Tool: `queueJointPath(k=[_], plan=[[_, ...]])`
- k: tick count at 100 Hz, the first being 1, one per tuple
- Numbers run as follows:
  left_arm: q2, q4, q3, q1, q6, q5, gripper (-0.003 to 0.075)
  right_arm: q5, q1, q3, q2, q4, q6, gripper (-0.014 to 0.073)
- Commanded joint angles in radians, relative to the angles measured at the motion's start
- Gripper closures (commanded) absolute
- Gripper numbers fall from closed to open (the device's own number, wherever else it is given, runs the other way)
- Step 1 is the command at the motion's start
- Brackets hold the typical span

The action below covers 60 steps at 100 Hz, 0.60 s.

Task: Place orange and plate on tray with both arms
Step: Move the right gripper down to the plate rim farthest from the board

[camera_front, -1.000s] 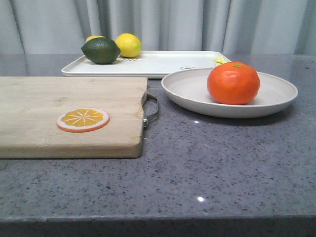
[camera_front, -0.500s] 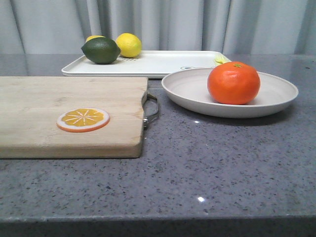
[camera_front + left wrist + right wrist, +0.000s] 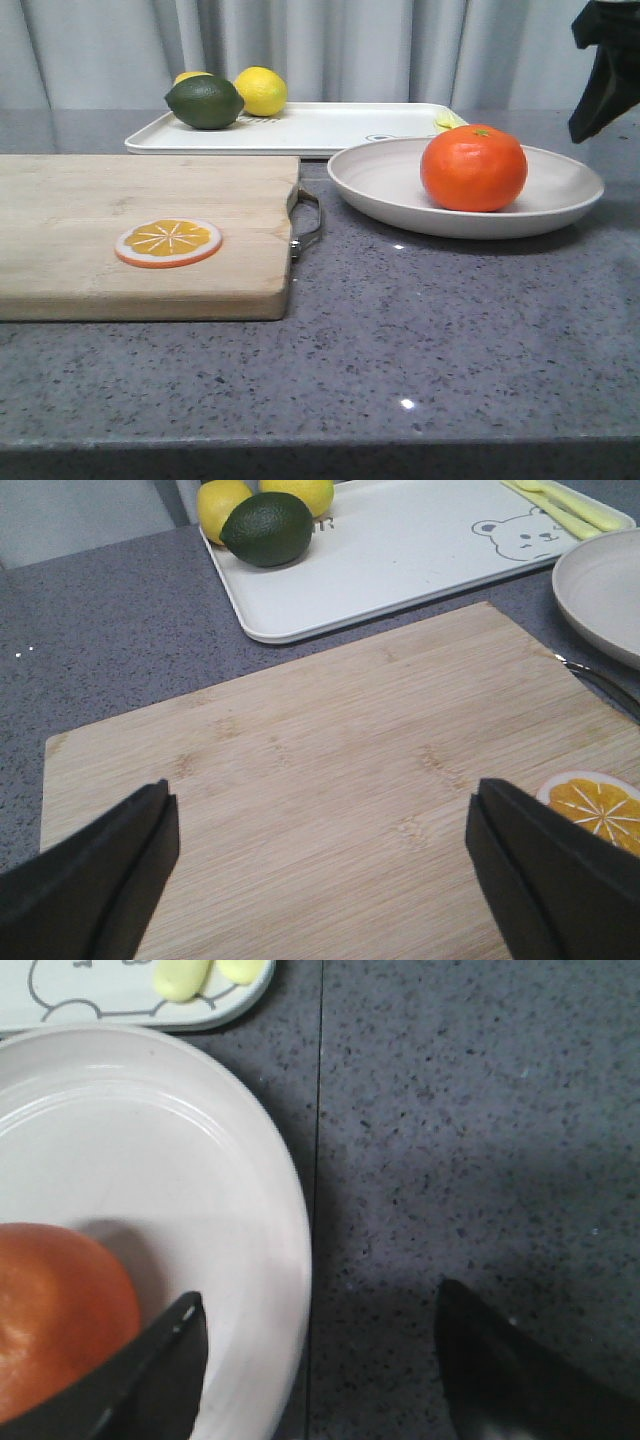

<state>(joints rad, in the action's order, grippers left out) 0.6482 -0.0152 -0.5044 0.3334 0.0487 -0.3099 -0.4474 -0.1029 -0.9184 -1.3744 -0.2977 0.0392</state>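
The speckled grey counter (image 3: 450, 330) meets a grey curtain (image 3: 350, 50) behind the tray (image 3: 330, 128). Both grippers, left (image 3: 320, 865) and right (image 3: 320, 1360), gape empty.

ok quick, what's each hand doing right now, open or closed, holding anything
Left hand: open, holding nothing, above the cutting board.
Right hand: open, holding nothing, straddling the plate rim beside the orange.

Cut off and hidden parts

Right gripper (image 3: 320, 1360) shown only as two dark fingertips at the frame edge, one over the plate (image 3: 250, 1210) rim, one over bare counter; orange (image 3: 60, 1310) beside the inner finger cropped to a slice. In front view, only a dark piece of that arm. Left gripper (image 3: 320, 870) fingertips likewise cropped.
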Motion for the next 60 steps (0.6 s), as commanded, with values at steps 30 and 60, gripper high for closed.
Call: queueJointPath(k=[30,60], plan=[[-0.003,-0.009,-0.025,-0.006,-0.011,0.079,0.0153,0.053,-0.001,-0.035,-0.035,-0.031,0.009,0.0099],[-0.003,-0.009,-0.025,-0.006,-0.011,0.081,0.0153,0.032,-0.001,-0.035,-0.048,-0.058,0.009,0.0105]])
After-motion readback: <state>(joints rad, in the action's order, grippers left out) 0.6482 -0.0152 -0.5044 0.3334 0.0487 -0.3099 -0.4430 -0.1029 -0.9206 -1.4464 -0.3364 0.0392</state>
